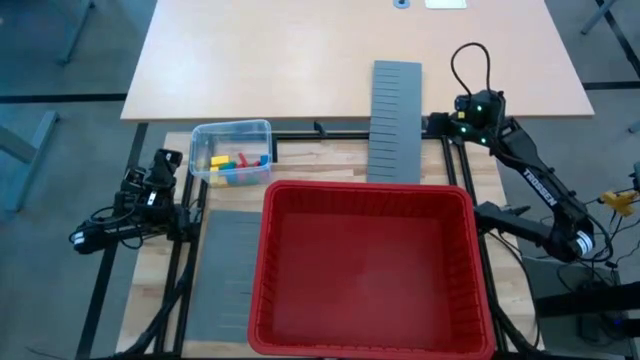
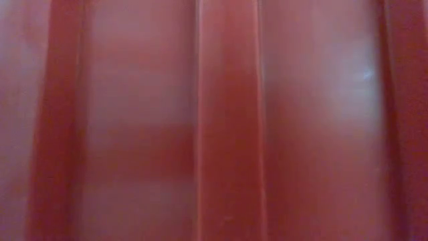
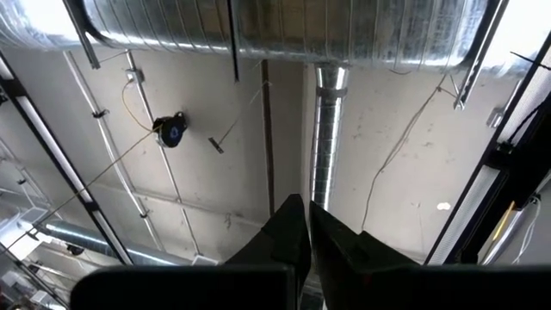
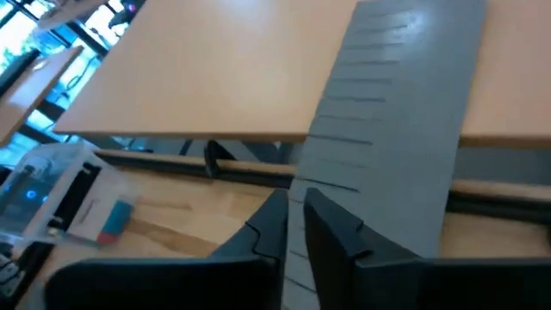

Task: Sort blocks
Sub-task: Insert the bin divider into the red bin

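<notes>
The blocks (image 1: 233,163), red, yellow, green and blue, lie in a small clear tub (image 1: 232,132) at the back left of the wooden table. The right wrist view shows the tub (image 4: 52,194) with a blue and a red block (image 4: 114,220). My right gripper (image 1: 437,125) (image 4: 296,211) hangs at the right edge of a long grey slotted panel (image 1: 397,120) (image 4: 396,129), its fingers a narrow gap apart. My left gripper (image 1: 165,162) (image 3: 308,228) is parked at the table's left edge, shut, pointing up at the ceiling and holding nothing. My right gripper stands slanting down over the near part of the grey panel (image 4: 297,258), with the panel showing through the gap between its fingers. I cannot tell whether the fingers touch it.
A big red bin (image 1: 370,190) fills the middle and near part of the table, and its wall (image 2: 227,120) blocks the whole low view. A second grey panel (image 1: 225,280) lies flat left of the bin. The first panel bridges onto a light wooden table (image 1: 300,60) behind.
</notes>
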Controlling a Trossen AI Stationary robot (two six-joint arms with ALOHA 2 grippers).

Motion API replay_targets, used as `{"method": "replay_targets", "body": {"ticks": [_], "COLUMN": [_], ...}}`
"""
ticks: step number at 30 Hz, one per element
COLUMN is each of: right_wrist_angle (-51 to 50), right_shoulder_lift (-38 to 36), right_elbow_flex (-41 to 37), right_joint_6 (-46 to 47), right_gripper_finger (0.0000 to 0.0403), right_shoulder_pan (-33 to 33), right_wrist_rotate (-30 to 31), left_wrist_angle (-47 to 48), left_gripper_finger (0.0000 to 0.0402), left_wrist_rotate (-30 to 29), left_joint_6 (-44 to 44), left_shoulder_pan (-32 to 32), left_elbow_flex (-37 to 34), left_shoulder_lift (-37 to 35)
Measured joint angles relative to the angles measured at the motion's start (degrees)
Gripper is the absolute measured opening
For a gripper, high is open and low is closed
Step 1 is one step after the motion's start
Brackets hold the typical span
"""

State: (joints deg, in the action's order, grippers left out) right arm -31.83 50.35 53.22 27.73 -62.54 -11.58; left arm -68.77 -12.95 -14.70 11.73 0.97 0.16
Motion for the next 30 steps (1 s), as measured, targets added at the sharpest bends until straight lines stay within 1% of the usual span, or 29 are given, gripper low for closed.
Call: {"method": "replay_targets", "body": {"ticks": [2,6,10,15,22,26,30], "right_wrist_angle": [0.00,0.73,2.25,3.27,3.44,1.65,-1.46], "right_shoulder_lift": [-0.55,-0.90,-0.28,1.75,5.40,6.73,8.95], "right_elbow_flex": [-0.57,-2.09,-4.70,-7.17,-8.14,-8.14,-8.21], "right_joint_6": [2.71,4.97,7.75,8.82,10.77,10.68,10.31], "right_gripper_finger": [0.0075,0.0130,0.0171,0.0199,0.0222,0.0234,0.0249], "right_shoulder_pan": [0.04,0.15,0.23,1.51,2.43,2.43,2.73], "right_wrist_rotate": [-0.03,-0.32,-0.47,-0.46,-0.42,2.53,2.56], "left_wrist_angle": [0.02,0.16,0.34,0.51,0.76,0.76,0.84], "left_gripper_finger": [0.0004,0.0006,0.0006,0.0006,0.0006,0.0007,0.0007], "left_wrist_rotate": [0.00,0.00,0.00,0.00,0.00,0.00,0.00], "left_joint_6": [0.00,0.00,0.00,-0.82,-1.39,-2.57,-2.61], "left_shoulder_pan": [-0.02,-0.02,-0.02,-0.02,-0.02,-0.02,-0.02], "left_elbow_flex": [0.00,0.00,0.00,0.00,0.00,0.00,0.00], "left_shoulder_lift": [0.00,0.00,0.00,0.00,0.00,0.00,0.00]}}
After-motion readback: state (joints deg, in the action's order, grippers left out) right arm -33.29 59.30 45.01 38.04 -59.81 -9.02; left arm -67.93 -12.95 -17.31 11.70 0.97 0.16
